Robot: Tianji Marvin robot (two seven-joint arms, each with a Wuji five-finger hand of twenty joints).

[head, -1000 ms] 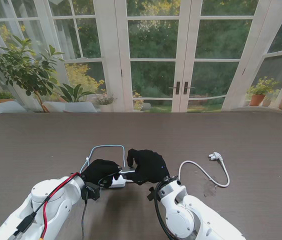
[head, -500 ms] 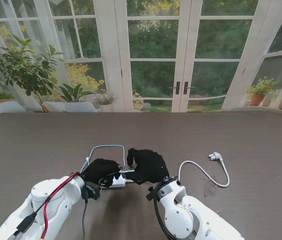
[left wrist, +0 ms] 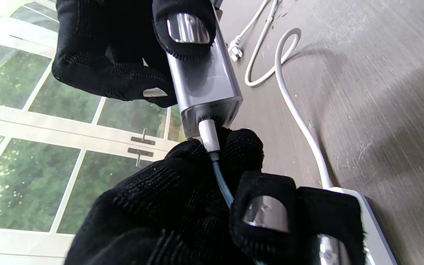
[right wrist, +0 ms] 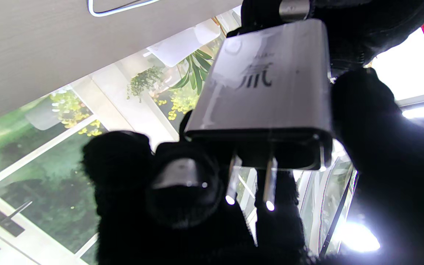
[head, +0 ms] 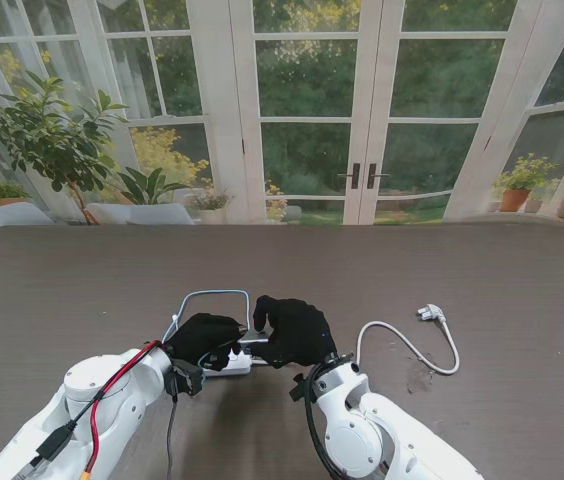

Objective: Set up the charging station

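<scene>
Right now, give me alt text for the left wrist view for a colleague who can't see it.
The left hand pinches a white cable plug seated in a port of the grey charger, which the right hand grips. Beyond, a white power cord snakes across the dark table.

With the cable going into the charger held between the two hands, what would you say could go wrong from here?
1. The charger hangs above the table, pinched only by the right hand; a push from the left hand could twist it loose.
2. The white connector looks only partly seated, so an off-axis push might strain the port.
3. The charger's prongs are bare and point toward the right hand's fingers, leaving little room for plugging into the power strip.
</scene>
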